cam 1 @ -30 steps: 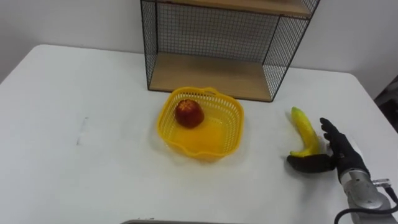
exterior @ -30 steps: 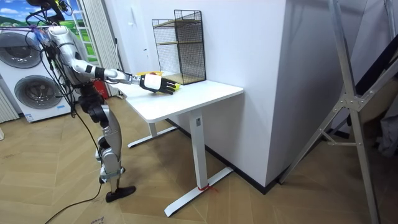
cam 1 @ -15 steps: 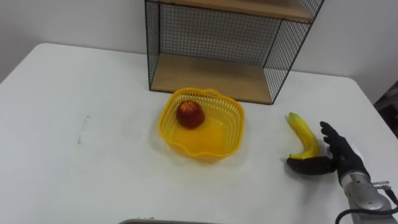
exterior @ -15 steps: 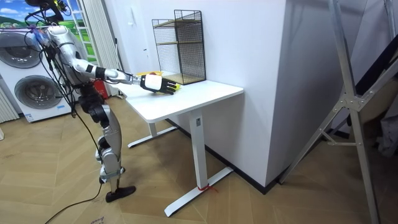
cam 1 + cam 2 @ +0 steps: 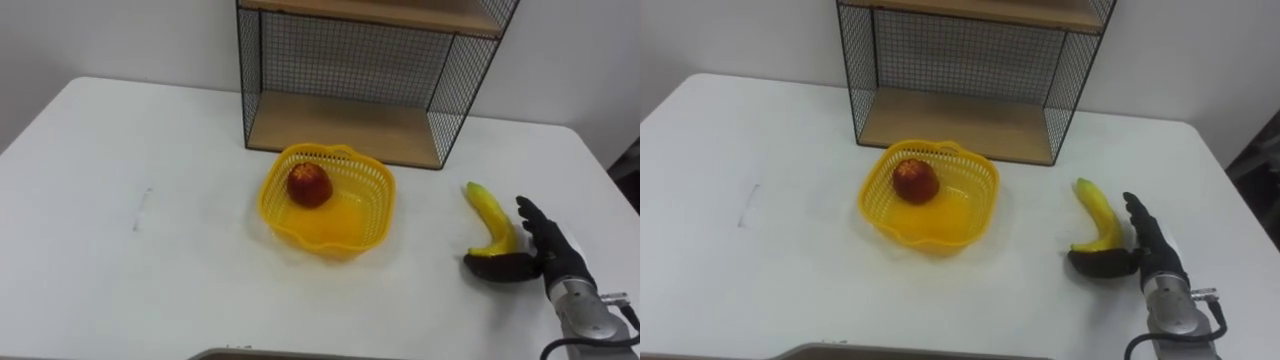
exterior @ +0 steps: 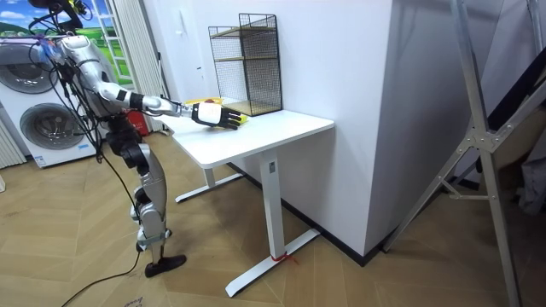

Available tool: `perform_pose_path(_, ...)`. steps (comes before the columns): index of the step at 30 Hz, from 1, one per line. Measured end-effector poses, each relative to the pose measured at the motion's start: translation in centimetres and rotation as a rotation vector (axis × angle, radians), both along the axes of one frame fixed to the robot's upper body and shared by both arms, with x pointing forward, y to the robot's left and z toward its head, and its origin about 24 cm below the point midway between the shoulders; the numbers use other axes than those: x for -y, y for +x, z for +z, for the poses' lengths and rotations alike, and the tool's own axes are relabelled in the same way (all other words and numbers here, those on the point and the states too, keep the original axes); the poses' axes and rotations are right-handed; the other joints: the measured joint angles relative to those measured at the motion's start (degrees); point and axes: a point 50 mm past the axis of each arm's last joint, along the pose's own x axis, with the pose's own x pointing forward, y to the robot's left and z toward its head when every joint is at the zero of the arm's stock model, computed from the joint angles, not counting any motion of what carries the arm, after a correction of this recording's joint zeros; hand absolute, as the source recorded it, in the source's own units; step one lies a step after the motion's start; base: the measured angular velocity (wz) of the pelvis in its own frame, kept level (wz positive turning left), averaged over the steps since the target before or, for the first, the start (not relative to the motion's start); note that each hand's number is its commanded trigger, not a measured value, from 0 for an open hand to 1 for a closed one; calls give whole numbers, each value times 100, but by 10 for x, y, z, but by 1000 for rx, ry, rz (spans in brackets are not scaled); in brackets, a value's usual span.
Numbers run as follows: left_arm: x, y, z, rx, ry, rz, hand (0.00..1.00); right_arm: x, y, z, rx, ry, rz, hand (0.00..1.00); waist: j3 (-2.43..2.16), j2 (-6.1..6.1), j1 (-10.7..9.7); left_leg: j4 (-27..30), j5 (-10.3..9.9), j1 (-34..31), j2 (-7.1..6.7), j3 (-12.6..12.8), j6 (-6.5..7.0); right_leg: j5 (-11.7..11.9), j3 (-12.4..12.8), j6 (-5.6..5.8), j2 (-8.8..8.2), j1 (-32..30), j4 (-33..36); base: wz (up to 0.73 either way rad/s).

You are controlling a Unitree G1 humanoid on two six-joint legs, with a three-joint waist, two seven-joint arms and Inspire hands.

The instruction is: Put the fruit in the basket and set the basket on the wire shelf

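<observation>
A white table stands against a pale wall, and at its far edge stands the black wire shelf, with a wooden lower board that faces the robot. Just on the near side of that board, about the middle of the table, sits the yellow basket, upright on the tabletop. A round red fruit lies inside it, toward the basket's far left wall. The rest of the basket's floor is bare. To the right of the basket and well apart from it, the banana lies flat on the table. It is yellow with a greenish far tip, and it curves so that its near end bends to the left. The robot's right hand comes in from the lower right and rests just beside the banana's near end. Its dark fingers are spread wide and nearly straight, pointing away from the robot along the banana's right side. The thumb is stretched out to the left across the banana's near end and looks to be touching it. The hand is not closed round the fruit. In the room view the robot stands upright at the table's left end, with this arm reaching out level over the tabletop.
</observation>
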Motion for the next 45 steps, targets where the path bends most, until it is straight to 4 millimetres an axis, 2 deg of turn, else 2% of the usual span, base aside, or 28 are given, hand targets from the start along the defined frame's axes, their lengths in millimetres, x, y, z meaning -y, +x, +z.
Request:
perform_pose_path(12, -2, 4, 0, 5, 3, -9, 0, 3, 1, 0, 32, 97, -45, 0, 5, -28, -36, 7, 0, -18, -12, -21, 0, 0, 1, 3, 6, 25, -78, 0)
perform_pose_path(30, -2, 3, 0, 1, 4, -7, 0, 5, 3, 3, -4, 0, 26, 0, 13, -54, -6, -47, 0, -1, -11, 4, 1, 1, 15, 5, 3, 2, -79, 0)
perform_pose_path(36, -1, 8, 0, 12, 2, -5, 0, 4, 3, 4, -10, -25, 44, 0, 50, -122, 6, -27, 0, -1, -9, 13, 1, 1, 20, 5, 5, -7, -89, 0)
perform_pose_path(45, -2, 14, 0, 13, 5, -12, 0, 2, 9, 12, -15, -119, 98, 0, 38, -138, 7, -5, 0, -92, -9, -4, 0, 1, 19, 4, 12, -77, -92, 0)
